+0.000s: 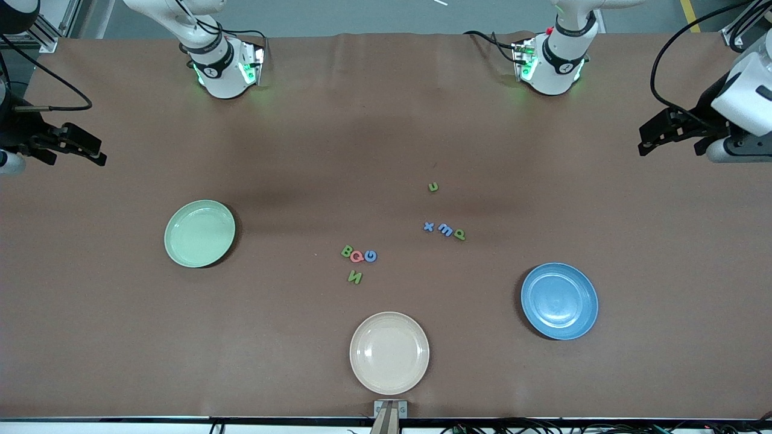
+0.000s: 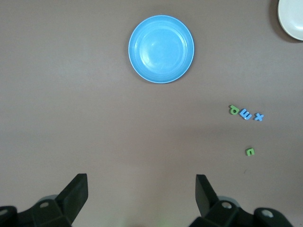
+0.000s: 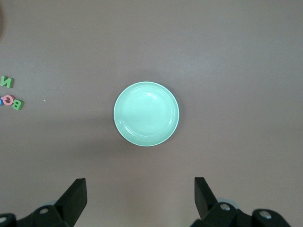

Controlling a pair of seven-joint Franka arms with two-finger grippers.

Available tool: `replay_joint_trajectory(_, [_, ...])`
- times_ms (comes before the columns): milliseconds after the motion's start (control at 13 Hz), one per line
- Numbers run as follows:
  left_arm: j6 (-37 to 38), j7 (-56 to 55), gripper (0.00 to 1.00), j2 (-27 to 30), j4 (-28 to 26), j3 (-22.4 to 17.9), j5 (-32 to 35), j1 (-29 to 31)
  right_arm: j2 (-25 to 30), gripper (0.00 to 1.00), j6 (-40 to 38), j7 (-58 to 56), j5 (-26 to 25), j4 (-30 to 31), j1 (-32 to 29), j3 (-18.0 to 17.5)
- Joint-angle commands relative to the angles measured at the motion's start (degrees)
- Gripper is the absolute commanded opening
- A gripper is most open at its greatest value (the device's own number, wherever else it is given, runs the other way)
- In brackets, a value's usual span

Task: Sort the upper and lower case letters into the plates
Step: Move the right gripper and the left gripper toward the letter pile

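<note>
Pale green round shallow plate [image 3: 146, 114] and blue round shallow plate [image 2: 161, 49]: we see both bare, each ahead of spread, empty jaws of the right gripper [image 3: 140, 198] and left gripper [image 2: 142, 198].

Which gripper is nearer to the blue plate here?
Left. The left gripper hangs open over the table edge at the left arm's end, the blue plate's end. The right gripper hangs open over the opposite end, past the green plate.

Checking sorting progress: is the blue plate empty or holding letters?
Empty. The blue plate shows a bare inside in the left wrist and front views; the letters lie on the table.
</note>
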State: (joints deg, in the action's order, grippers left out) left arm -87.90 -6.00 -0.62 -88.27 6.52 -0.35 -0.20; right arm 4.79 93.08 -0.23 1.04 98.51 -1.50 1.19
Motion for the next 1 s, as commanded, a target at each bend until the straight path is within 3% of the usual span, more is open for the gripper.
replay_joint_trajectory(0, [-4.96,-2.60,1.00,-6.93,3.54,0.60,1.31,-2.51,-0.38,1.00,0.78,-1.18,0.20,0.02,-1.58,-1.02])
replay_joint_trajectory(307, [-12.63,-13.74,1.00,-14.31,2.93,0.95,2.11,-6.21,-15.66,1.00,3.95,-1.70,-2.18,-6.48,-1.40,-1.10])
replay_joint_trajectory(460, [-14.40,-19.98,1.00,-18.00,2.84,0.86,2.90,-9.27,-17.97,1.00,5.17,-0.49,-1.40,-6.49,-0.09,-1.19])
replay_joint_trajectory(537, [-15.19,-23.75,1.00,-19.58,2.32,0.86,2.99,-10.16,-18.24,1.00,7.19,5.01,1.39,-5.97,1.92,-1.19])
replay_joint_trajectory(690, [-21.40,-28.96,1.00,-19.95,-2.93,0.86,2.99,-12.18,-21.74,1.00,12.09,15.04,4.58,-5.70,6.92,-1.19])
replay_joint_trajectory(920, [-32.39,-33.18,1.00,-19.51,-11.82,0.95,2.99,-12.71,-28.23,1.00,23.95,29.18,4.76,-5.43,16.76,-1.19])
